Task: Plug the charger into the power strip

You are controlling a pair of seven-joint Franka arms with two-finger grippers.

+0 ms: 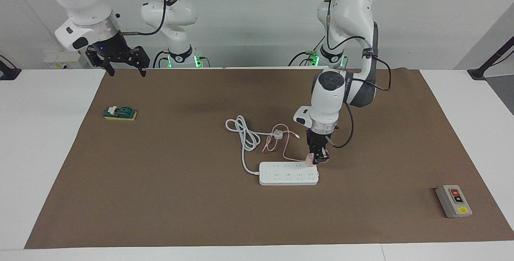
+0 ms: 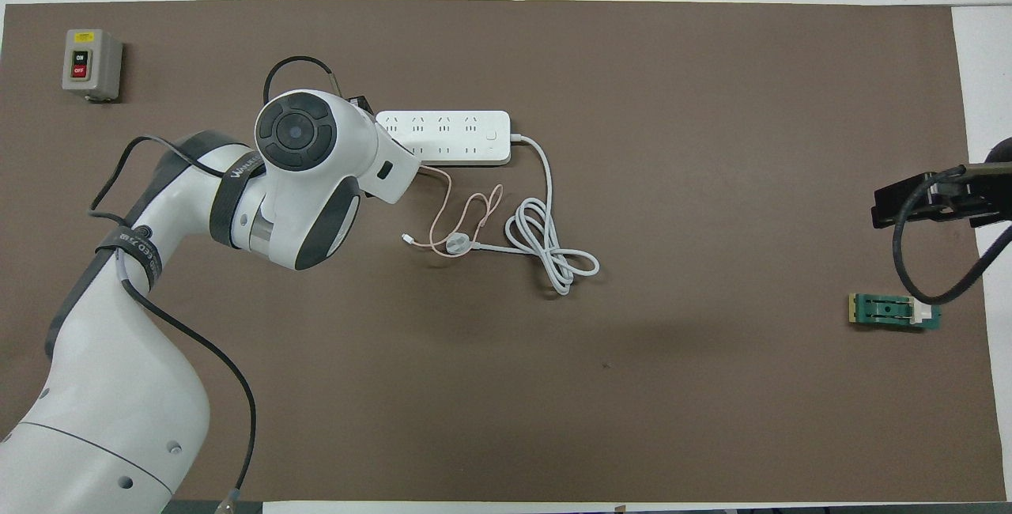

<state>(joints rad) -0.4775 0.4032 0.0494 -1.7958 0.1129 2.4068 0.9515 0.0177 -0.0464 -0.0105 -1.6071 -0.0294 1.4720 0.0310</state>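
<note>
**Obs:** Facing view entry. Your left claw [image 1: 317, 159] is clenched on the charger [image 1: 309, 160], and the pink cube sits at the power strip [image 1: 288, 174], over the end socket of the row nearer the robots, toward the left arm's end of the worktop [image 1: 180, 196]. Whether the prongs have entered the slots I cannot tell; the cube's lower edge meets the strip's top face.

**Op:** And from overhead?

**Obs:** No help to you there. The left arm's wrist hides that end of the strip and the charger with it. You see only the thin pink cable [image 2: 443, 205] trailing from under the wrist toward the robots, looping beside the white cord [image 2: 545, 245].

**Op:** Step in hand?

**Obs:** Judged as insertion: charger carried to the socket, seating not confirmed.

**Op:** Next move?

**Obs:** You likely need a straight push down with the prongs square to the slots. The strip lies loose, so a slanted push could slide it.

**Op:** Right arm?

**Obs:** Your right claw [image 1: 123, 65] waits, fingers spread and holding nothing, high over the worktop's right side, about midway between front and back
</note>
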